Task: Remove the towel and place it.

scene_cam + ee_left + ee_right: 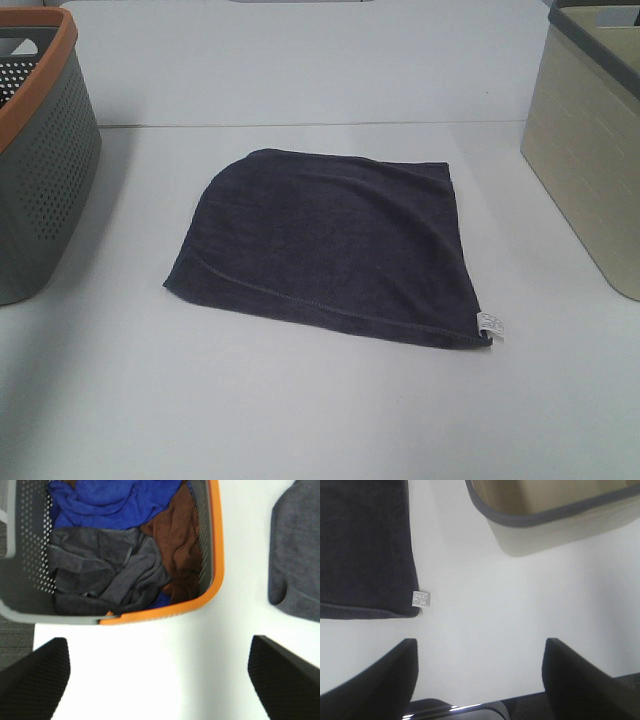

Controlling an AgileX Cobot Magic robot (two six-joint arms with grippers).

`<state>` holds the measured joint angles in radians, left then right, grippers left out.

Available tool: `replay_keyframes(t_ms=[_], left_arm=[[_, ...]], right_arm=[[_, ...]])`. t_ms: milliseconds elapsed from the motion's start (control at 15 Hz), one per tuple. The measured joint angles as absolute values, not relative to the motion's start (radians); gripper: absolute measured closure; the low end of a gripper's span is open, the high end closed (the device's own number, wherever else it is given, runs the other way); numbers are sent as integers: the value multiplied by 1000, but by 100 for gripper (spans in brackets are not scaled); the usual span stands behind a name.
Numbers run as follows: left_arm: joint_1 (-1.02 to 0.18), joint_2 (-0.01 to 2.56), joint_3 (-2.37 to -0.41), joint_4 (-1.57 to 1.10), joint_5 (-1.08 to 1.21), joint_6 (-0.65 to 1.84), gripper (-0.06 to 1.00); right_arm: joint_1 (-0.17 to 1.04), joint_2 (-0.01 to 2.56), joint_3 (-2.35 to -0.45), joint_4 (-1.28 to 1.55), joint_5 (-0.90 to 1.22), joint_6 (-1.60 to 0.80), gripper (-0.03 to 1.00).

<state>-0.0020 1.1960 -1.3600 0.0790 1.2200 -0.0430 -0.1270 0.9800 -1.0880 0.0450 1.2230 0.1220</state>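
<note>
The dark navy-grey towel (330, 240) lies flat on the white table, between the two baskets, with its small white label (491, 325) at the near right corner. Its edge shows in the left wrist view (297, 555) and its labelled corner in the right wrist view (365, 545). My left gripper (160, 680) is open and empty above bare table, beside the grey basket with the orange rim (217, 555). My right gripper (480, 675) is open and empty above bare table, beside the towel's label (420, 598). Neither gripper shows in the exterior high view.
The grey perforated basket with the orange rim (40, 150) stands at the left and holds blue, grey and brown cloths (115, 545). A beige basket with a dark rim (590, 130) stands at the right; the right wrist view shows its rim (545, 515).
</note>
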Motion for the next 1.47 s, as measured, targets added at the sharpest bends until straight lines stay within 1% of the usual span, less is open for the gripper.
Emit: replay_keyframes(t_ms=[200, 333, 600, 733, 933, 1133, 1333, 1467], left_arm=[[-2, 1019, -1206, 182, 1221, -74, 4], [-2, 921, -1151, 207, 1210, -78, 4], [-2, 645, -969, 239, 977, -115, 4], [-2, 554, -870, 257, 923, -115, 4], [-2, 431, -746, 262, 918, -115, 4], [-2, 319, -709, 242, 963, -115, 4], [-2, 241, -703, 211, 1059, -116, 4], [-2, 186, -684, 192, 1109, -116, 4]], right_arm=[[-127, 805, -940, 45, 1223, 122, 27], [-127, 691, -851, 45, 1224, 122, 27], [-127, 553, -744, 13, 1229, 121, 27], [-127, 492, -731, 0, 1228, 120, 27], [-127, 370, -685, 0, 1226, 74, 27], [-126, 260, -623, 63, 1211, 16, 27], [-37, 185, -601, 87, 1191, -57, 27], [-6, 98, -601, 73, 1185, -65, 27]])
